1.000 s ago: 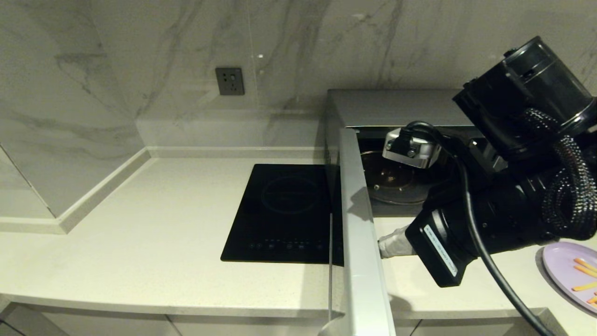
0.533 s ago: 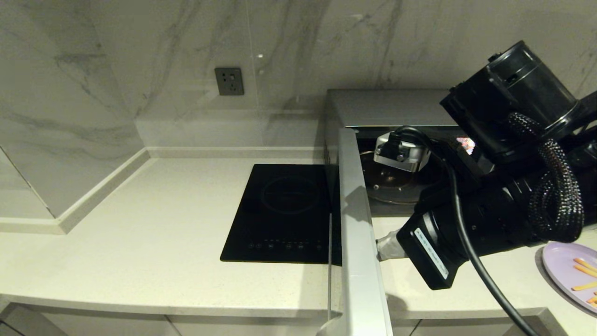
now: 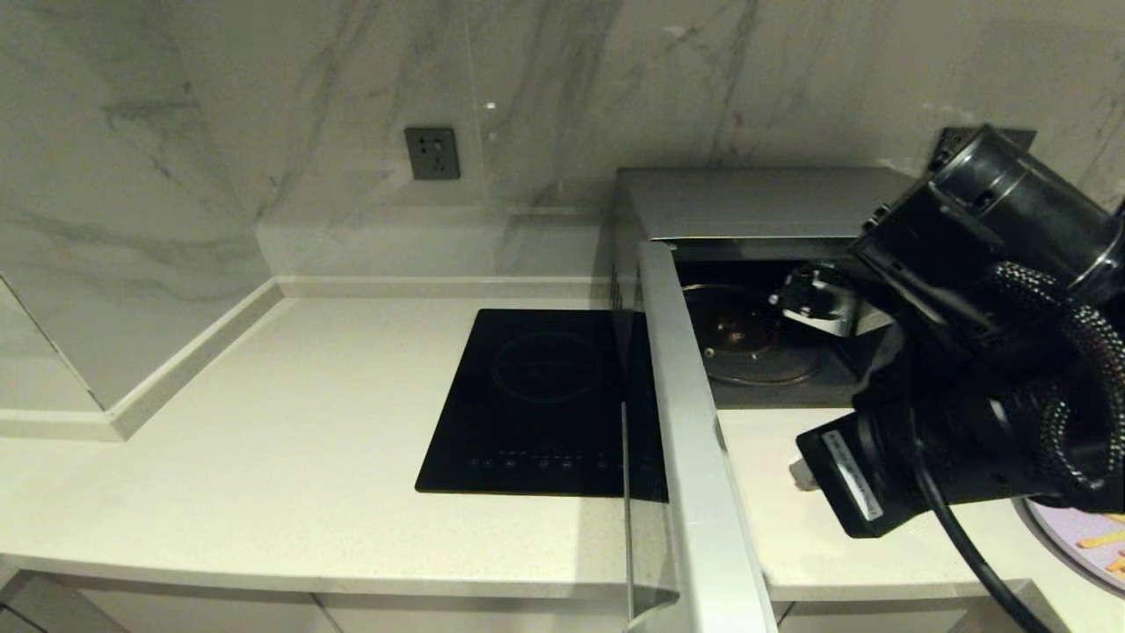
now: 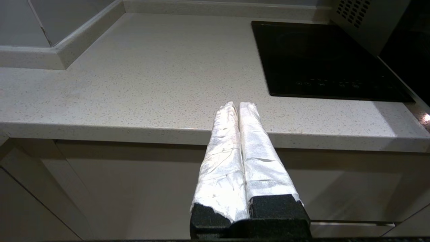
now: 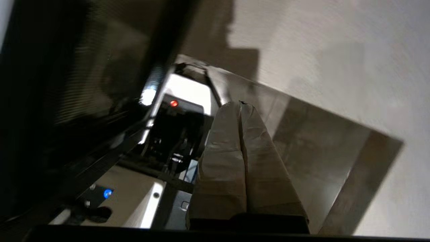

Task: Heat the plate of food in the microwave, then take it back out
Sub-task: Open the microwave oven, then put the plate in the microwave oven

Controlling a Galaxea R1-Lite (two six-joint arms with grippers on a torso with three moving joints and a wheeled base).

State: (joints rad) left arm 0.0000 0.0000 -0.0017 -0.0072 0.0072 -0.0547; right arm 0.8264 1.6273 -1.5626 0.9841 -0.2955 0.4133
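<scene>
The silver microwave (image 3: 756,202) stands at the back right with its door (image 3: 694,440) swung open toward me, seen edge-on. Its cavity shows a bare glass turntable (image 3: 747,343). My right gripper (image 3: 798,475) hovers over the counter in front of the cavity, right of the door, shut and holding nothing. In the right wrist view its taped fingers (image 5: 240,106) point at the counter's front edge. Only a sliver of the lilac plate of food (image 3: 1085,538) shows at the bottom right, under my right arm. My left gripper (image 4: 238,105) is parked above the counter's front edge, shut and empty.
A flat black induction hob (image 3: 536,404) lies on the pale counter (image 3: 290,457) left of the open door. It also appears in the left wrist view as the black induction hob (image 4: 322,57). A wall socket (image 3: 432,153) sits on the marble backsplash.
My right arm has pulled back to the right, away from the door, and now covers more of the plate. The door has swung slightly toward closed.
</scene>
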